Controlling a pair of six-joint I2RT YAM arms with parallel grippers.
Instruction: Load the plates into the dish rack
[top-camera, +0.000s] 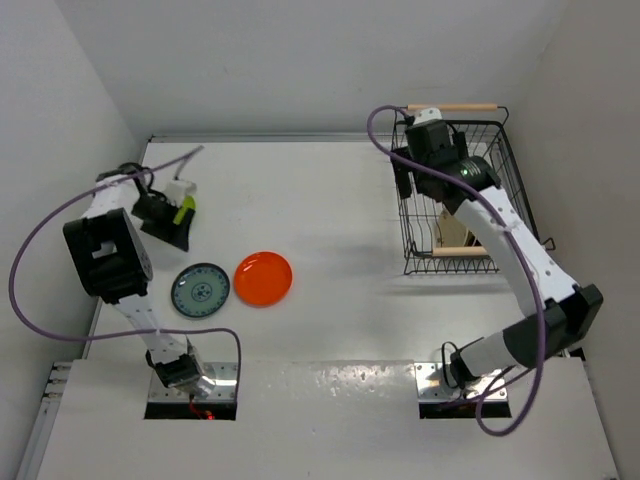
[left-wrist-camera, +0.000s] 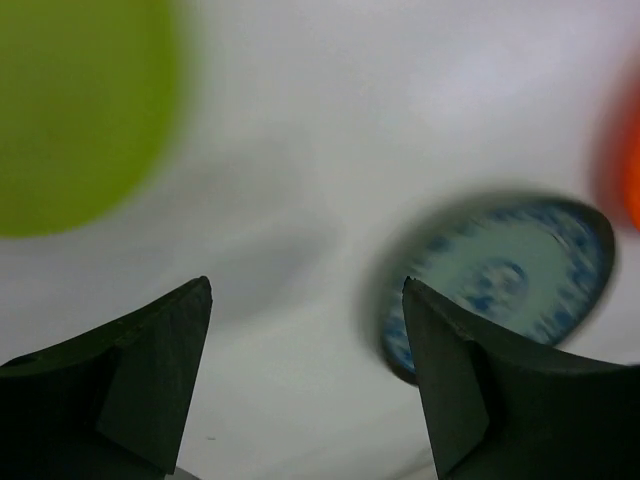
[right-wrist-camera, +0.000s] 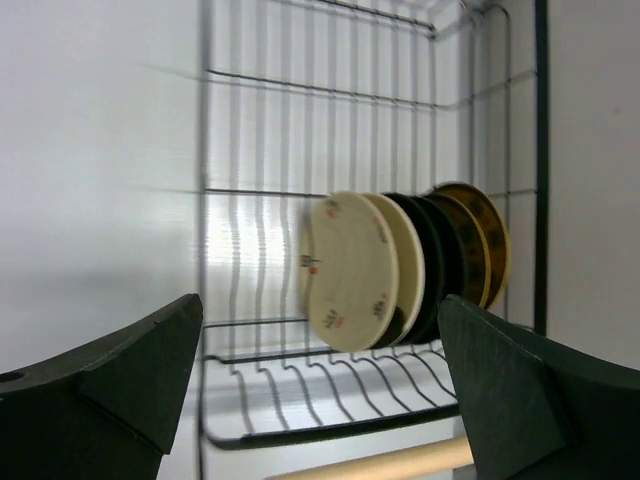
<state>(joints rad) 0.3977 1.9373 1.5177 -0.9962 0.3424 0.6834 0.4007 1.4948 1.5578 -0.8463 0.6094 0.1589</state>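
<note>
Right pincer (right-wrist-camera: 320, 305) agape before racked plates (right-wrist-camera: 345, 270)

In your left wrist view, the lime green plate (left-wrist-camera: 70, 110) runs off the frame at 10 o'clock and the orange-red plate (left-wrist-camera: 628, 150) at 3 o'clock, both blurred. From above, your right arm (top-camera: 500, 220) covers much of the dish rack (top-camera: 418, 240).

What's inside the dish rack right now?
In the rack, a row stands on edge: two cream plates in front, then black ones, then gold-brown ones at the back. Each covers most of the next, so the rear count is unclear.
</note>
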